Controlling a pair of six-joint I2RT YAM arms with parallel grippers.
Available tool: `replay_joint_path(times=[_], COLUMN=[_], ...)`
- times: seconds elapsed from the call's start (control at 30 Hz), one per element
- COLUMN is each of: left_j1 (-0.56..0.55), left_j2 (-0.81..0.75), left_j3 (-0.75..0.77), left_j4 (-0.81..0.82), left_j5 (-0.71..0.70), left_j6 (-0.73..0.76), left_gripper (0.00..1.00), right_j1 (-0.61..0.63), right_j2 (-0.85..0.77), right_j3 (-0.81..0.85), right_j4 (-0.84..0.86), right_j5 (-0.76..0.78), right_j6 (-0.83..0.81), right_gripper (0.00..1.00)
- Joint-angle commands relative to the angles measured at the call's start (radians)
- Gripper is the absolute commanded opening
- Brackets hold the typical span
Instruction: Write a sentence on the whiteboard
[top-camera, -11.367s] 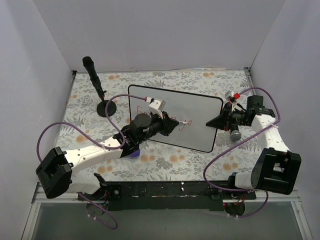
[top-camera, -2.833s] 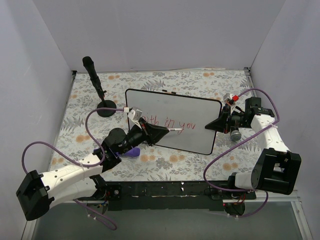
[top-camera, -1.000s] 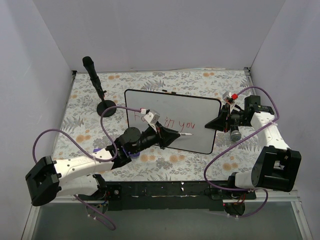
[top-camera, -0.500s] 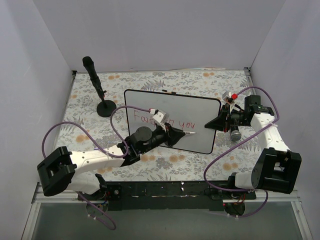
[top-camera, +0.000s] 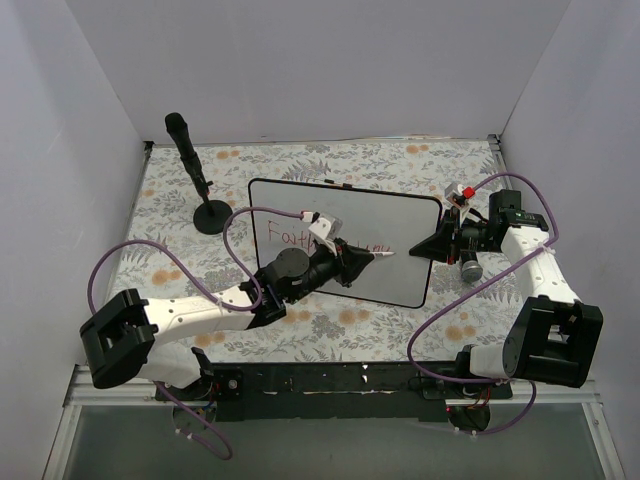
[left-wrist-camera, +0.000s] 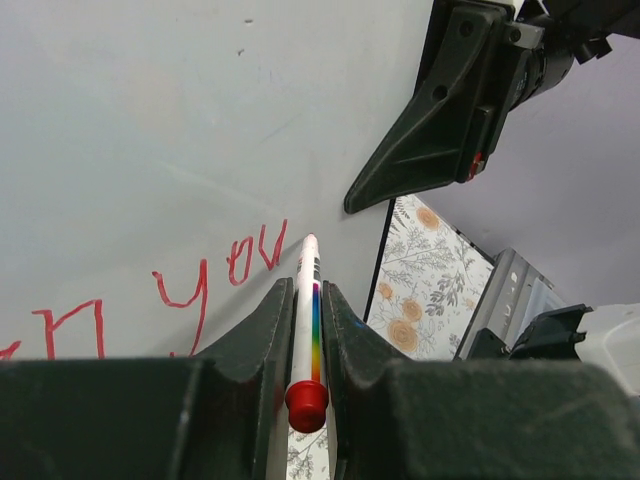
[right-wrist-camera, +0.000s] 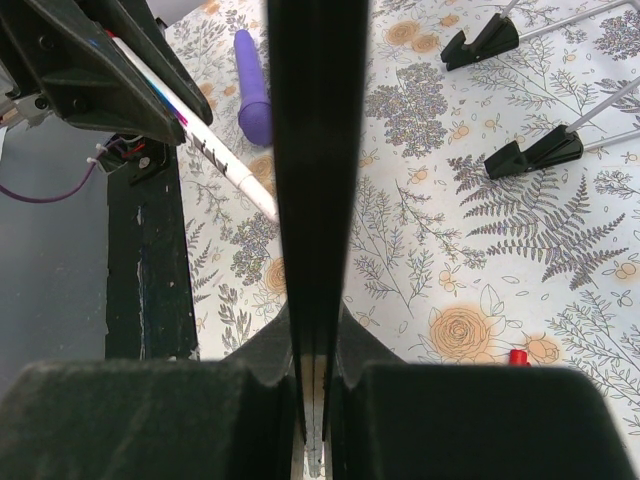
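Floral tablecloth (top-camera: 380, 165); left gripper (top-camera: 358, 262) clamps marker (left-wrist-camera: 306, 310), right gripper (top-camera: 425, 248) pinches whiteboard (top-camera: 400, 220) edge; hard strokes may shift it, warping sentence (top-camera: 287, 238).

**Soft, even light; blur close to both wrist cameras**

Bright, diffuse light falls from above. In the overhead view the whiteboard (top-camera: 395, 215) reads evenly pale, and the shadows on the bench (top-camera: 450, 170) around it are faint and soft-edged. From the left wrist you see the board as dull grey. The marker (left-wrist-camera: 306, 300) is sharp at its tip, while the left hand (left-wrist-camera: 305, 290) gripping it is dark and blurred. The right hand (right-wrist-camera: 313, 330), clamped on the board's edge, is likewise black but in focus.
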Motion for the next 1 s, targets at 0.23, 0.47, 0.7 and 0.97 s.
replay_joint_path(times=[0.23,0.47,0.7,0.97], left_j1=[-0.005,-0.003,-0.003,-0.003], left_j2=[-0.017,-0.003,0.006,0.017], left_j3=[0.079,0.093,0.096,0.102], left_j4=[-0.054,-0.090,-0.116,-0.185], left_j5=[-0.057,-0.071,-0.080,-0.076], left_j6=[0.056,0.070,0.073,0.064], left_gripper=[0.00,0.00,0.00,0.00], right_j1=[0.005,0.005,0.005,0.005], right_j2=[-0.023,-0.020,-0.023,-0.020], right_j3=[0.005,0.007,0.007,0.007], right_j4=[0.030,0.029,0.029,0.030], right_j5=[0.029,0.030,0.030,0.034], right_j6=[-0.021,-0.019,-0.018,-0.018], right_gripper=[0.01,0.01,0.01,0.01])
